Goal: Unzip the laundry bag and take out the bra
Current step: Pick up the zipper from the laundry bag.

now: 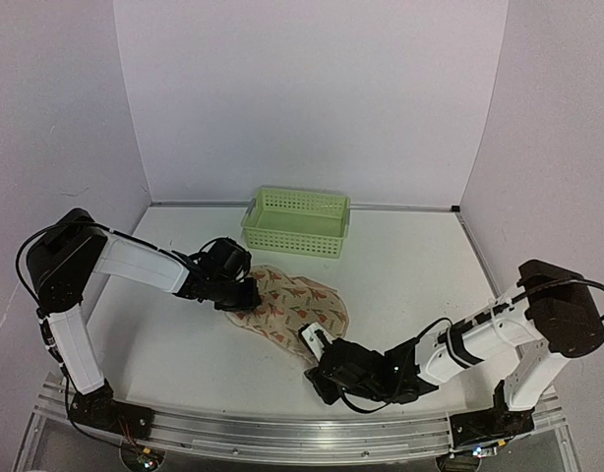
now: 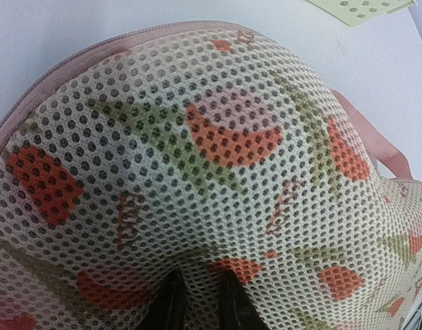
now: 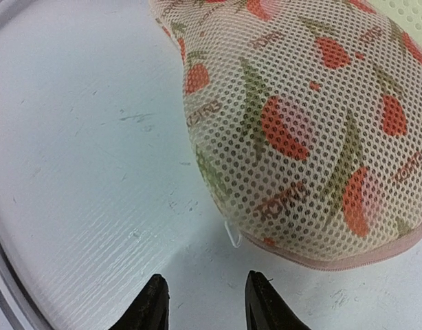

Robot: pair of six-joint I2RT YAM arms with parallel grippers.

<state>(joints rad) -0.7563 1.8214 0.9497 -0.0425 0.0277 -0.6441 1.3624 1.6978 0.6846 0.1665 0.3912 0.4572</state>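
Now left tool (image 2: 198,304) rests slightly open on the laundry bag (image 2: 218,172); right tool (image 3: 205,299), parted, sits just beside its edge.

**Printed lettering.** On the mesh of the laundry bag (image 3: 300,124) I see lettering (image 3: 281,199): short words in reddish-brown capitals, scattered between the red and green motifs.

- In the right wrist view, one word sits near the lower edge of the bag. Another sits at the far right and a third near the left rim. Each runs at its own slant.
- In the left wrist view, two more words stand low on the dome, one left and one right of centre.

**Legibility.** The holes of the mesh break up every letter, so I cannot read any word with certainty. In the top view the lettering is too small to make out.
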